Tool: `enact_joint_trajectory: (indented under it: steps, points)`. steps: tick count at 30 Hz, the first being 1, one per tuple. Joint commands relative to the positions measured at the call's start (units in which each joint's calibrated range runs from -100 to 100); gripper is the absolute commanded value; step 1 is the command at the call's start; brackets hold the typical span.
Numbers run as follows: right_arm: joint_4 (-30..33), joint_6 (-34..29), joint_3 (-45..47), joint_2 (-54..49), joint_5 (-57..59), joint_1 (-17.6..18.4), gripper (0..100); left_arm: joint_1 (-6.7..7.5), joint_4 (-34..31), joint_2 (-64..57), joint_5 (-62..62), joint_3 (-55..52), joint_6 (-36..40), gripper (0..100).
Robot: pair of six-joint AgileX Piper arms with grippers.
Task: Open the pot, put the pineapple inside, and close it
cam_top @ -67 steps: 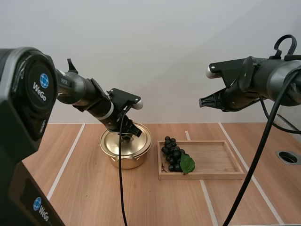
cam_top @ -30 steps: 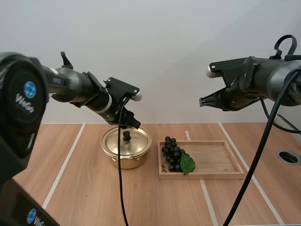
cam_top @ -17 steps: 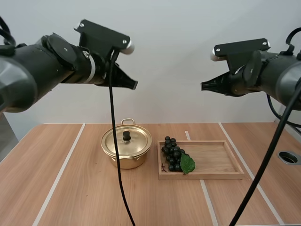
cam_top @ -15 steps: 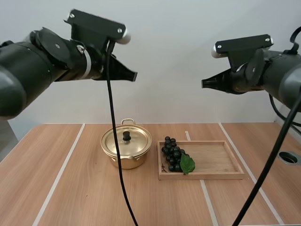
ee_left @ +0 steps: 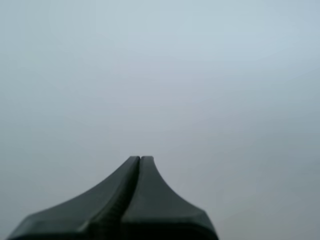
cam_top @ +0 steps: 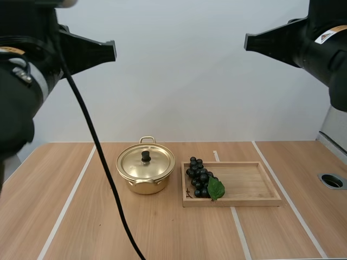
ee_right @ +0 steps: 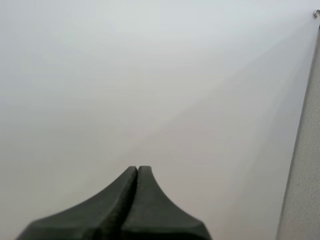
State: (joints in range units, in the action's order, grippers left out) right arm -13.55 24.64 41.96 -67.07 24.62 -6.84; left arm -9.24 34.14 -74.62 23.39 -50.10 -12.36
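Surface: pale wooden tabletop [cam_top: 108,227], white lines across it.
Left gripper [ee_left: 140,158]: black fingers pressed together into one wedge, empty, high above the table.
Right gripper [ee_right: 137,168]: likewise pressed together, empty.
Pot: round brass-gold metal pot [cam_top: 142,184], black-knobbed lid [cam_top: 133,162] on it, standing just beside the rectangular wooden tray [cam_top: 249,187].
Fruit: dark grape bunch [cam_top: 198,176] with a green leaf, lying at the tray's pot-side end.

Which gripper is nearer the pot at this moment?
Left. The left gripper hangs high above the pot, slightly to its left; the right gripper is high over the tray.
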Motion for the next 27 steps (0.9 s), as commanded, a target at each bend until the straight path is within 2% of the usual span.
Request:
enact_joint_trajectory:
  steps: [1, 5, 9, 11, 16, 18, 21, 27]
  points:
    - [-3.01, 0.34, -0.01, -4.31, -0.74, -0.22, 0, -0.28, 1.05, -8.00, -4.21, -2.13, 5.02, 0]
    - [-8.24, 0.50, -0.01, -7.64, 3.37, -0.22, 0, -0.21, 0.94, -15.70, -1.31, -2.64, 8.00, 0]
    - [-18.02, 10.25, 0.24, -8.99, 14.79, -0.22, 0, -0.21, -2.56, -20.65, 4.88, -2.75, 8.42, 0]
    - [-23.10, 16.21, 1.02, -9.99, 18.46, -0.24, 0, -0.21, -6.20, -23.61, 7.21, -3.47, 10.34, 0]
    - [-26.85, 17.13, 6.91, -14.72, 18.97, -1.98, 0, -0.08, -17.28, -25.38, 8.66, -8.88, 15.29, 0]
    - [-25.50, 17.21, 10.13, -14.85, 18.97, -1.98, 0, -0.08, -20.09, -25.38, 8.84, -11.98, 15.29, 0]
    - [-19.57, 19.85, 15.77, -14.85, 14.15, -1.98, 0, -0.08, -22.24, -25.38, 10.09, -17.15, 15.08, 0]
    - [-2.98, 20.85, 27.40, -16.12, -6.47, 0.16, 0, -0.16, -24.95, -25.38, 16.58, -26.53, 12.98, 0]
